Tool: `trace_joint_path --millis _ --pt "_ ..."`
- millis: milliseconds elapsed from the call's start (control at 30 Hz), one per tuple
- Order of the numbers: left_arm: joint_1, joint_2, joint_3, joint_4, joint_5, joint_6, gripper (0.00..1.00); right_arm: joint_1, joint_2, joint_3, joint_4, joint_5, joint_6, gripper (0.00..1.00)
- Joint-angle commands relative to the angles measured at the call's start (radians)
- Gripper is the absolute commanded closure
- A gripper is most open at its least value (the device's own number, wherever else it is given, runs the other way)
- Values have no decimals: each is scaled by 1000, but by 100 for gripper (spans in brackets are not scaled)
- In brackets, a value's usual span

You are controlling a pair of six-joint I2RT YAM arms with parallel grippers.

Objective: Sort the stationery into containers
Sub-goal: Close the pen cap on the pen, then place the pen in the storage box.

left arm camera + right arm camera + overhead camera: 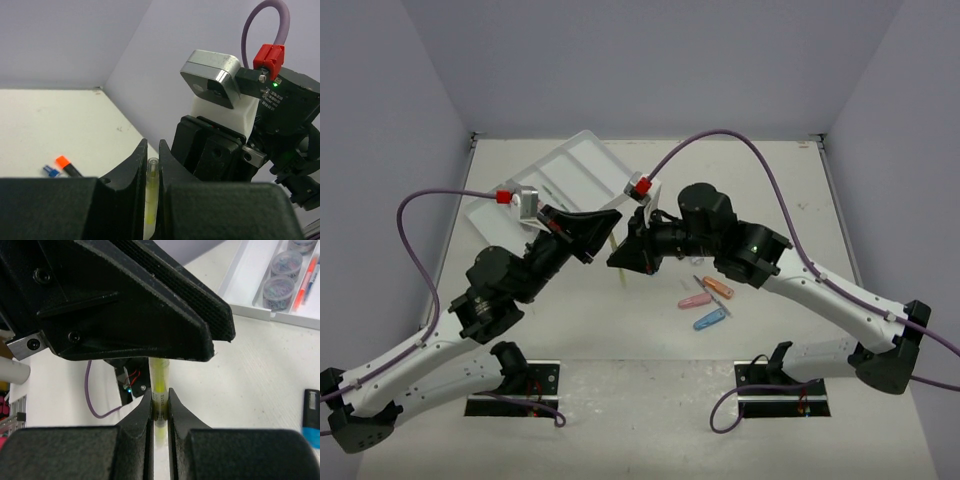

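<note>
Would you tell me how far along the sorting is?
Done: clear jars and an orange pen lie in the white tray. In hand: the left gripper and right gripper both clamp a yellow pen. Remaining: pink piece, orange piece and blue piece lie loose on the table.

No legible text, print on yellow pen [160,375] — too small to read

We find the tray [582,165] at eleven o'clock on the table [770,180], with round jars [278,291] in one compartment. The left gripper [611,222] and right gripper [618,256] meet mid-table, a pen [160,385] between both pairs of fingers (left gripper farther). Three oblong pieces [696,300] lie at four o'clock from them.
</note>
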Motion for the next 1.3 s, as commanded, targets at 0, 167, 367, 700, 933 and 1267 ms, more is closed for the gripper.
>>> trace_joint_path --millis 0,167,367,700,933,1267 --pt "-44 -23 50 -403 -12 5 87 -57 -87 -83 466 60 42 100" --pt "-41 -22 171 -464 -44 59 49 -9 -95 -211 489 0 33 100" --pt "-41 -28 244 -485 -82 79 13 -4 -156 -366 556 21 82 100" --pt "-41 -59 235 -445 -81 96 21 26 -204 -396 519 -54 58 100" --pt "-41 -79 157 -307 111 127 38 36 -199 -391 526 -81 68 100" --pt "-41 -71 117 -271 146 138 55 56 -195 -386 528 -143 72 100"
